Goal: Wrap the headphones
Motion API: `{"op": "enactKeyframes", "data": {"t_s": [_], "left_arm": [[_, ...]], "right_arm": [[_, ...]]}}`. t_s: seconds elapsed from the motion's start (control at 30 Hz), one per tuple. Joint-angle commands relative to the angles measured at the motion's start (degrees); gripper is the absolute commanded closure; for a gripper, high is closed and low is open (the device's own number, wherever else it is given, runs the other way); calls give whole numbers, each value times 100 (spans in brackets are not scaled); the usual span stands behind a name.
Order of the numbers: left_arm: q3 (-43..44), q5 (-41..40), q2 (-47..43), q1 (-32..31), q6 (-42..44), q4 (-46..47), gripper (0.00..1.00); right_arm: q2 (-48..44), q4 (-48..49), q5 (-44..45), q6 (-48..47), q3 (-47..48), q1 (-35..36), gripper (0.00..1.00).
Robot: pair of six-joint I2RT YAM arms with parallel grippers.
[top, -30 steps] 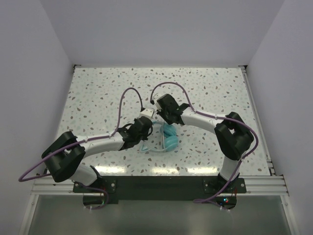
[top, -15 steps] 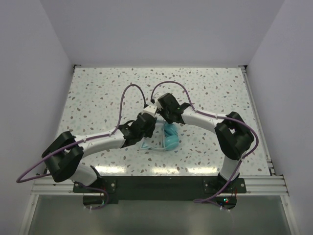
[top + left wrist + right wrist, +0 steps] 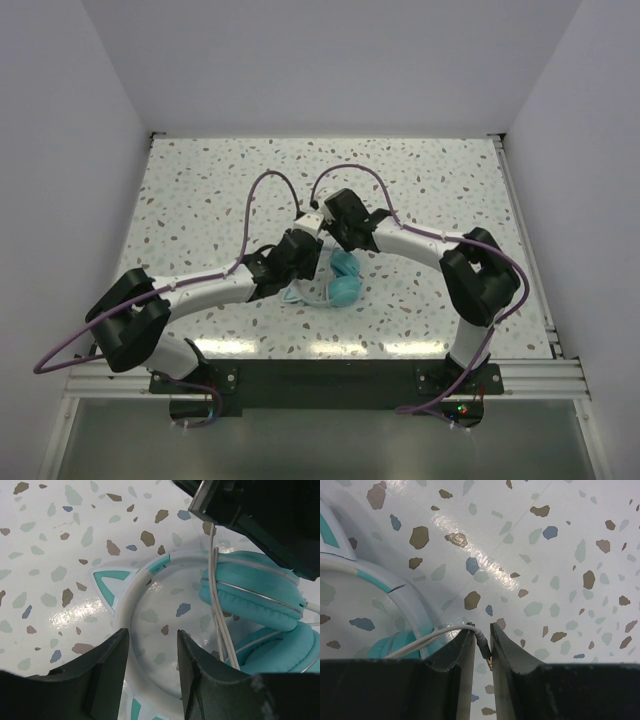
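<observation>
The turquoise headphones (image 3: 342, 284) lie on the table between my two grippers. In the left wrist view the white headband (image 3: 134, 589) curves under my open left gripper (image 3: 152, 647). Its fingers (image 3: 106, 672) stand apart just over the band and hold nothing. The teal earcups (image 3: 255, 597) lie to the right, with the whitish cord (image 3: 216, 597) running across them. My right gripper (image 3: 482, 646) is shut on the cord's plug (image 3: 483, 647), and the cord (image 3: 427, 638) trails left toward the headband (image 3: 395, 586). From above, the left gripper (image 3: 303, 275) and right gripper (image 3: 331, 250) are close together.
Purple arm cables (image 3: 262, 190) loop above both wrists. The speckled table (image 3: 200, 190) has white walls on three sides and a metal rail (image 3: 320, 375) at the near edge. The right arm's black housing (image 3: 260, 515) fills the top right of the left wrist view.
The left arm has moved up and to the right, bringing its gripper over the headband. The headphones have shifted slightly up and to the left. The right gripper still holds the plug.
</observation>
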Motion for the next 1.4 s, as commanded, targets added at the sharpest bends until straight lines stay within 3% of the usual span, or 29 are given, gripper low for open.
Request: {"op": "enactKeyframes", "data": {"t_s": [0.0,0.5,0.63,1.2,1.37], "left_arm": [[354,259,80,-28,-85,666,53],[610,-197,845,-19,-947,1361,59],[583,-197,906,-28,-1035,1484,59],[522,-57,1249,-37,-1255,1686,63],[539,-22,1241,-37,-1263,1678,64]], "right_arm": [[-25,138,-93,150,-23,-94,78],[-166,218,-391,397,-234,-181,74],[-280,235,-506,475,-287,-217,69],[-473,139,-699,634,-419,-287,66],[-570,77,-612,652,-436,-305,60]]}}
